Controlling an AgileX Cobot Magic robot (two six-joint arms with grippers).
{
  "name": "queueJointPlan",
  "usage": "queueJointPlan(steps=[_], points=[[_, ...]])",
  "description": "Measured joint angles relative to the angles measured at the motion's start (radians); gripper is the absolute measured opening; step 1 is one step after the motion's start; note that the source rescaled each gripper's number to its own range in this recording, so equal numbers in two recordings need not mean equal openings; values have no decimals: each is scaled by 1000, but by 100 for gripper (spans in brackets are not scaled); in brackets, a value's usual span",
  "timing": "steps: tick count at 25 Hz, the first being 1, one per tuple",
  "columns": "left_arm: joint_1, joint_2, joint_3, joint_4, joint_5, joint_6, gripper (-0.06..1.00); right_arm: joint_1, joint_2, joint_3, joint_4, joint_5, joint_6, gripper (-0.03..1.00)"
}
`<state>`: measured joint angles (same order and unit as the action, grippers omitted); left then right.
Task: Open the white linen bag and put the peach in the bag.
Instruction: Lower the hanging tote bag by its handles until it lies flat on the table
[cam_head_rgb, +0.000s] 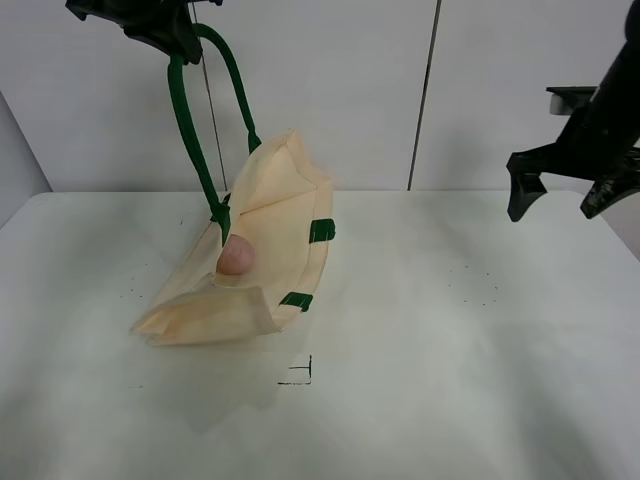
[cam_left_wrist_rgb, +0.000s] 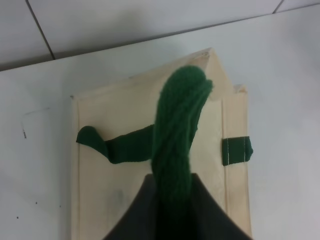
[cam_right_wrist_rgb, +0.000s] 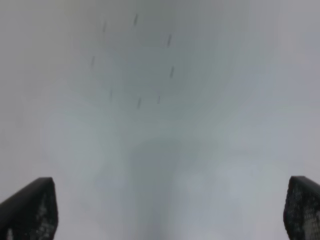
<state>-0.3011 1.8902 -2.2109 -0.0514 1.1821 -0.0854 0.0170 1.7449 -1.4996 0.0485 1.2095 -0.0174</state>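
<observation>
The white linen bag (cam_head_rgb: 270, 225) is held up by one dark green strap handle (cam_head_rgb: 195, 130), which is clamped in the closed jaws of the left gripper (cam_head_rgb: 160, 35) high above the tabletop (cam_head_rgb: 450, 350). The bag's upper part is lifted clear, its lower end is rested on the tabletop left of centre in the high view, and its mouth is pulled open. The peach (cam_head_rgb: 237, 258) is seen inside that opening, lodged against the cloth near the foot of the taut handle. Two small green tabs (cam_head_rgb: 321, 231) are shown along the bag's right edge. In the left wrist view the clamped handle is seen twisted and bunched between the jaws, and the second handle (cam_left_wrist_rgb: 117, 145) is laid slack across the cloth. The right gripper (cam_head_rgb: 553, 205) is raised over the right side of the tabletop, well apart from the bag, with its jaws spread wide. A small black corner mark (cam_head_rgb: 300, 376) is drawn on the tabletop just in front of the bag.
</observation>
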Motion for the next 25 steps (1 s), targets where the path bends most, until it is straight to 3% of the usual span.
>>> queueJointPlan(steps=[12,15,19,25], points=[[0,0,0,0,0,1,0,2,-812,705,0,3,-4,100],[0,0,0,0,0,1,0,2,-1046,847,0,-42,-4,100],[0,0,0,0,0,1,0,2,-1357,980,-5,-144,-4,100],[0,0,0,0,0,1,0,2,-1643,1007,-48,-178,17,100]])
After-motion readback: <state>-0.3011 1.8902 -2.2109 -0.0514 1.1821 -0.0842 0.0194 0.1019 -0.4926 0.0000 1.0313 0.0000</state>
